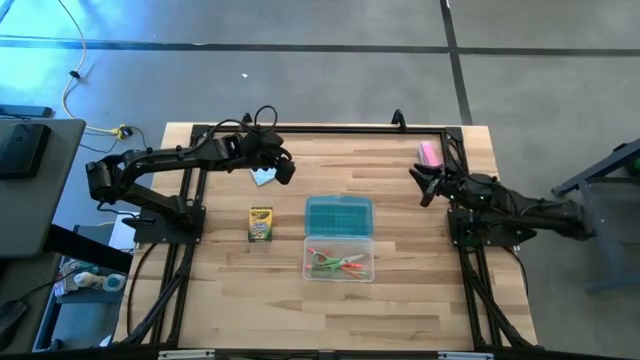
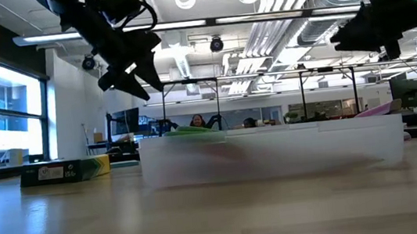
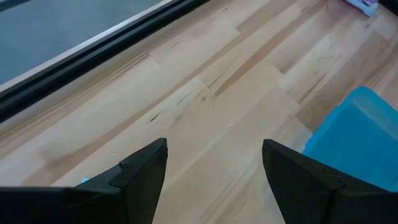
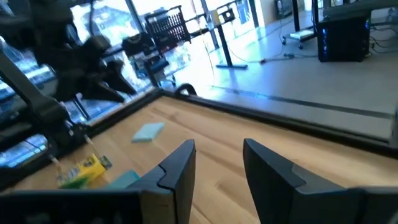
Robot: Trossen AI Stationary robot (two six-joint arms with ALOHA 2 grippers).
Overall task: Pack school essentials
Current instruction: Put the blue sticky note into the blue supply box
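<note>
The clear case (image 1: 338,259) lies open mid-table, its teal lid (image 1: 338,214) on the far side. Green-handled scissors (image 1: 322,264) and orange and red pens (image 1: 347,262) lie in its tray. The yellow-green crayon box (image 1: 260,223) lies flat to the case's left. The light-blue pad (image 1: 263,178) lies flat farther back. My left gripper (image 1: 285,168) hangs open above the pad's right side, slanting down (image 3: 214,146), with only bare wood between its fingers. My right gripper (image 1: 421,186) stands open and about level near the right edge (image 4: 217,144), holding nothing.
A pink oblong block (image 1: 430,153) lies at the far right, just beyond my right gripper. Black frame rails (image 1: 320,128) run along the table's far edge and both sides. Bare wood lies in front of the case and between the case and my right gripper.
</note>
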